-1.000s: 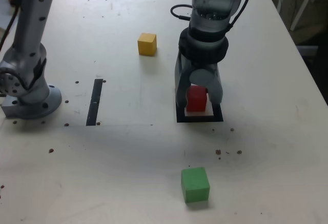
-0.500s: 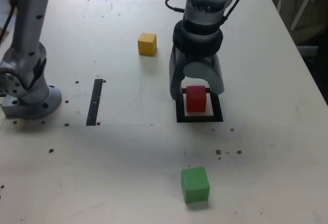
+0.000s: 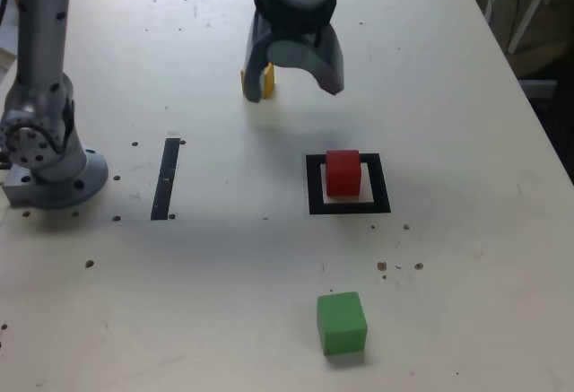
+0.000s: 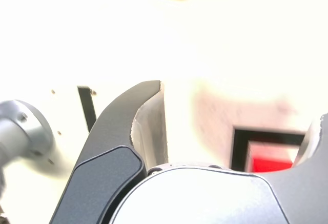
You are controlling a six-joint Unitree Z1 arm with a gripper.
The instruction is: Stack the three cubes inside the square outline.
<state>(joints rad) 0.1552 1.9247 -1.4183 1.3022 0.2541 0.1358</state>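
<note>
In the exterior view, the end effector [image 3: 294, 91] is in the upper middle of the frame, raised above the desk [image 3: 224, 293], with its fingers well apart and nothing between them that the pictures show as gripped. One finger overlaps the yellow cube [image 3: 268, 82], which sits just left of the upper middle of that frame and is partly hidden; whether the two touch cannot be told.

The red cube [image 3: 343, 174] lies right of the centre of the frame, inside the square outline [image 3: 380, 184], with the pale middle of the outline showing around its base. The green cube [image 3: 342, 324] rests on the desk in the lower part of the frame, below the outline and well apart from it. A black strip [image 3: 165, 179] lies left of the centre, and the round base [image 3: 58, 186] of the arm stands at the left edge, with a grey arm section rising from it to the upper left corner.

The wrist view shows the two fingers spread wide, with bare desk between them and part of the square outline and the red cube seen beside one finger. The yellow cube is cut off by the edge of that picture and looks blurred and very bright.
</note>
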